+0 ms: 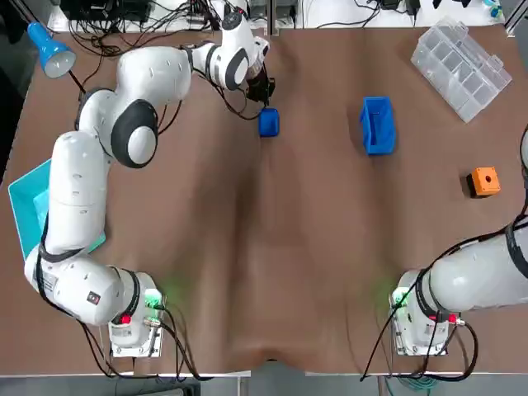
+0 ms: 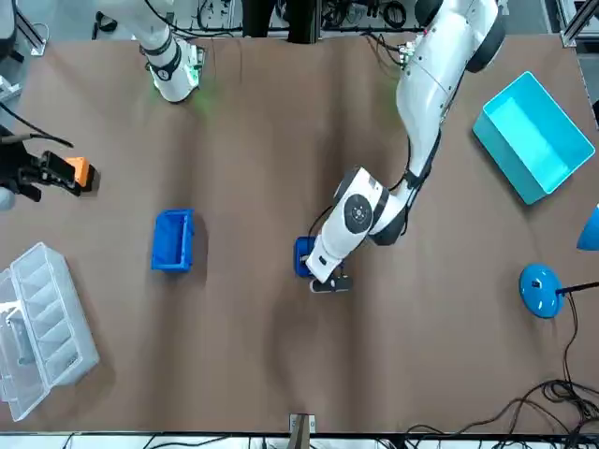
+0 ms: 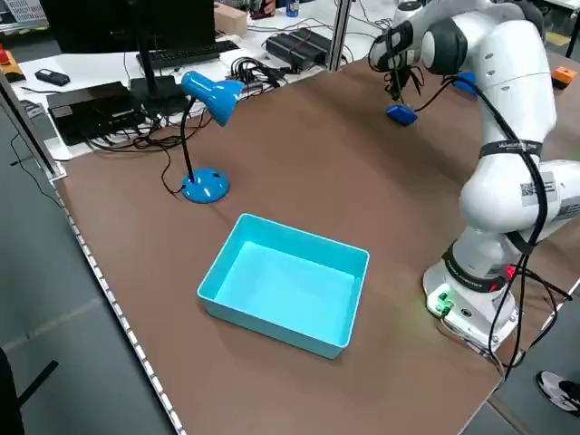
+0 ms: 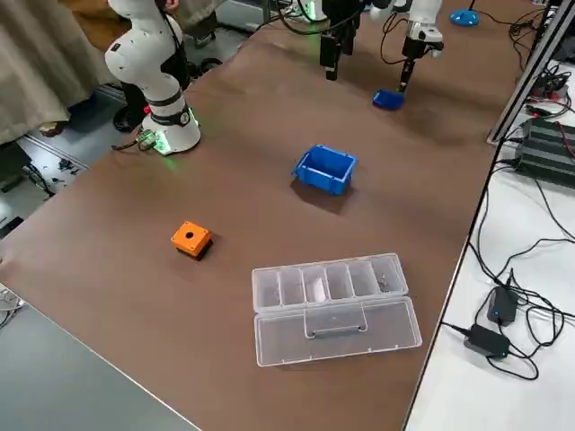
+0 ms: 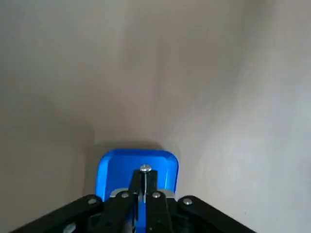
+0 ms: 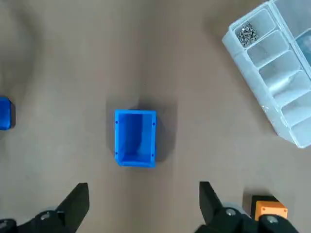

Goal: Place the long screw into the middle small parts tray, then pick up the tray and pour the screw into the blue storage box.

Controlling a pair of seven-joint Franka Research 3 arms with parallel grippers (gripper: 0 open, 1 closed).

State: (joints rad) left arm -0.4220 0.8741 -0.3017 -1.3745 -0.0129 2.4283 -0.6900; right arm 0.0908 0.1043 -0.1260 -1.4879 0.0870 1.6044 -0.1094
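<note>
My left gripper [image 5: 144, 183] is shut on a long screw [image 5: 145, 169], which stands upright between its fingertips. Right below it a small blue parts tray [image 5: 116, 167] lies on the brown table. In the top view the left gripper [image 1: 266, 97] hangs at the tray's far edge [image 1: 269, 124], near the back of the table. The blue storage box [image 1: 377, 125] stands to the right of the tray, apart from it and open on top [image 6: 135, 138]. Raised high over the table's right side, my right gripper [image 6: 143, 208] is open and holds nothing.
A clear compartment organizer [image 1: 460, 59] lies open at the back right corner. An orange block [image 1: 485, 181] sits at the right edge. A teal bin [image 1: 29, 206] rests at the left edge, and a blue desk lamp [image 1: 49, 49] stands at the back left.
</note>
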